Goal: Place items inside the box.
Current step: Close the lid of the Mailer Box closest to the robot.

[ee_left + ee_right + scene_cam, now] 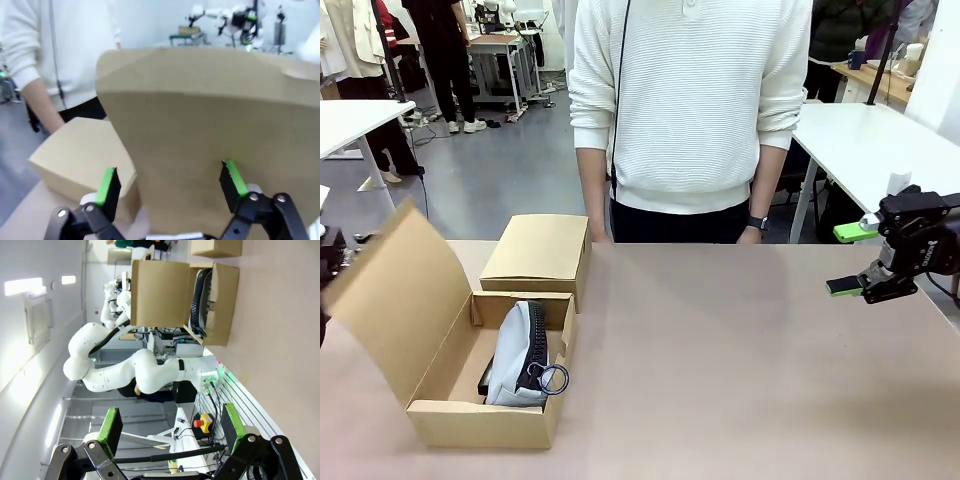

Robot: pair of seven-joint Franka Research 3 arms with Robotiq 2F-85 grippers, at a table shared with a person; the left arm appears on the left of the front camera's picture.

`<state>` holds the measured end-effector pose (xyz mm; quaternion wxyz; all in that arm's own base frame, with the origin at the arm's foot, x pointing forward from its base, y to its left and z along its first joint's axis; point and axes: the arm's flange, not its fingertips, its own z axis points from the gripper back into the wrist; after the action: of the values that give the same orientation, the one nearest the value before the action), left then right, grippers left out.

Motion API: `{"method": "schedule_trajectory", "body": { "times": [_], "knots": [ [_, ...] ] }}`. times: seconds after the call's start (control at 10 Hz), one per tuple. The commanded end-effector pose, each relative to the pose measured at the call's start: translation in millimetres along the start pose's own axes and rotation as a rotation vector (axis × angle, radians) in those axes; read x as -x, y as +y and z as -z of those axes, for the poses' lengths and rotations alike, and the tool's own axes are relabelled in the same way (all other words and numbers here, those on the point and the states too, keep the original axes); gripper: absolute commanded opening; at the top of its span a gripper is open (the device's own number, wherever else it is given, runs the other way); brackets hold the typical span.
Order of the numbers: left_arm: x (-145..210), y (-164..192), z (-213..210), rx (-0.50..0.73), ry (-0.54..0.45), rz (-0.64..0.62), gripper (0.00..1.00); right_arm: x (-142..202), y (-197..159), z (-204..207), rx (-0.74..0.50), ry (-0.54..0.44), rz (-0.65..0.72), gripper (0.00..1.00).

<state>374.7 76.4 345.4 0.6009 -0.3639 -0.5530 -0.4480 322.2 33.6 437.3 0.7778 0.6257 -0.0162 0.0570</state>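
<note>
An open cardboard box (480, 425) stands at the table's left, its lid flap (395, 300) raised. Inside lies a grey pencil case (515, 355) with a black zipper and a ring pull; a dark thing peeks out under its near left end. My left gripper (169, 185) is open, with the lid flap (200, 115) close in front of its green pads. Above the table's right edge hangs my right gripper (850, 260), open and holding nothing. In the right wrist view, that gripper (171, 425) looks across at the box (220, 300) and the pencil case (201, 295).
A smaller closed cardboard box (535, 250) sits just behind the open one, also seen as the closed box (80, 155) in the left wrist view. A person in a white sweater (685, 110) stands at the far edge, hands at the table's rim. Bare tabletop (720, 360) stretches between box and right gripper.
</note>
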Motion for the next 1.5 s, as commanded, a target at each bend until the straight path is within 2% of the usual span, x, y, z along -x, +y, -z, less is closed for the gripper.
{"method": "schedule_trajectory", "body": {
  "times": [0.0,0.1,0.4,0.5,0.6,0.7,0.9,1.2,1.4],
  "knots": [
    [-33.3,-125.4,14.0,-0.011,0.024,-0.04,1.0,2.3,1.5,-1.1,-0.005,0.004,0.003,1.0],
    [0.0,0.0,0.0,0.0,0.0,0.0,1.0,2.3,1.5,-1.1,-0.005,0.004,0.003,1.0],
    [-6.9,-3.3,2.5,0.018,0.029,-0.022,1.0,2.3,1.5,-1.1,-0.005,0.004,0.003,1.0],
    [-8.6,-14.1,-2.6,0.049,-0.052,-0.102,1.0,2.3,1.5,-1.1,-0.005,0.004,0.003,1.0],
    [-13.6,-29.1,0.0,0.1,-0.08,-0.13,1.0,2.3,1.5,-1.1,-0.005,0.004,0.003,1.0],
    [-16.7,-41.8,5.2,0.121,-0.063,-0.147,1.0,2.3,1.5,-1.1,-0.005,0.004,0.003,1.0],
    [-12.1,-61.3,29.6,0.155,0.014,-0.104,1.0,2.3,1.5,-1.1,-0.005,0.004,0.003,1.0],
    [-10.3,-90.9,69.3,0.27,0.03,-0.112,1.0,2.3,1.5,-1.1,-0.005,0.004,0.003,1.0],
    [-1.6,-108.5,91.1,0.299,0.064,-0.09,1.0,2.3,1.5,-1.1,-0.005,0.004,0.003,1.0]
  ]
}}
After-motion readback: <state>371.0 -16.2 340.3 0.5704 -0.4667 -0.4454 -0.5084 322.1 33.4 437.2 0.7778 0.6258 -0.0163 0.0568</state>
